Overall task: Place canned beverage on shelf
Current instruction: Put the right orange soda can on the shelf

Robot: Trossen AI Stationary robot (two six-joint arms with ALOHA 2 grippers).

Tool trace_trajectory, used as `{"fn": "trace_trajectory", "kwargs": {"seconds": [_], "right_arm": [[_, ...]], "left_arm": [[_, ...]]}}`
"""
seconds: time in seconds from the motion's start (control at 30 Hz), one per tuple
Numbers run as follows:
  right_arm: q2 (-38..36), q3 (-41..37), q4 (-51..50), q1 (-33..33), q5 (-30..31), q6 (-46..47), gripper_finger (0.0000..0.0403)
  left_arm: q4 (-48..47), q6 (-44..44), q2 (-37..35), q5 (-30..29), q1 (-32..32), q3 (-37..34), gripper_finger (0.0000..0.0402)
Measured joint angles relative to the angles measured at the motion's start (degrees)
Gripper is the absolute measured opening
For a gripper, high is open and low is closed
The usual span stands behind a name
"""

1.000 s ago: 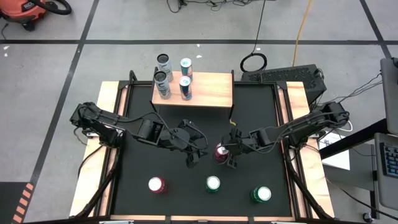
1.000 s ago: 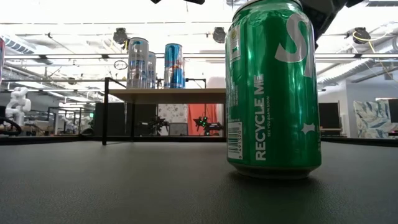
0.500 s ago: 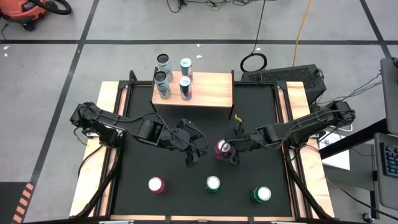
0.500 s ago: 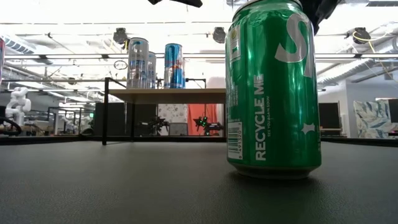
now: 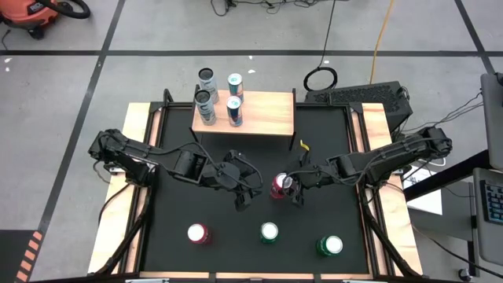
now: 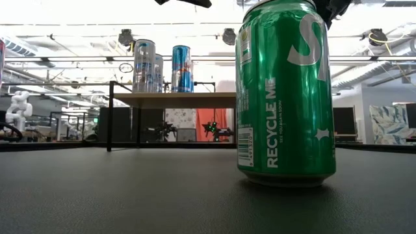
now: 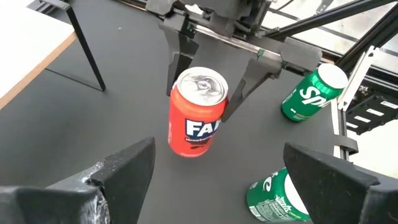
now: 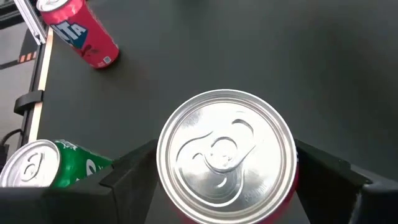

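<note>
Right gripper [image 5: 289, 189] straddles upright red Fanta can [image 7: 196, 112] mid-mat, fingers either side of it; whether they pinch it cannot be told. Left gripper [image 5: 245, 193] waits just beside, jaws spread, holding nothing. Light-wood shelf on black legs [image 5: 263, 114] at mat's far edge carries four slim cans [image 5: 218, 96] at its left end.

Seeing an orange vacuum [image 5: 35, 14] sitting on the grey floor, far left. Spotting a yellow cable [image 5: 383, 31] trailing beside a coiled black cable [image 5: 321, 79]. Catching a keyboard [image 5: 493, 196] lying at the right edge.
</note>
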Motion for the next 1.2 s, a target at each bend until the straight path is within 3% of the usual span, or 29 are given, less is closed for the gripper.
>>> {"fn": "trace_trajectory", "kwargs": {"seconds": [0.9, 1.2], "right_arm": [[-3.1, 0.0, 0.1, -2.6, -0.1, -1.9, 0.0289], [-3.1, 0.6, 4.2, -2.6, -0.1, -2.0, 0.0289]], "left_arm": [[0.0, 0.0, -0.2, -0.1, 0.9, 0.0, 0.0358], [0.0, 0.0, -0.3, -0.3, 0.9, 0.0, 0.0358]]}}
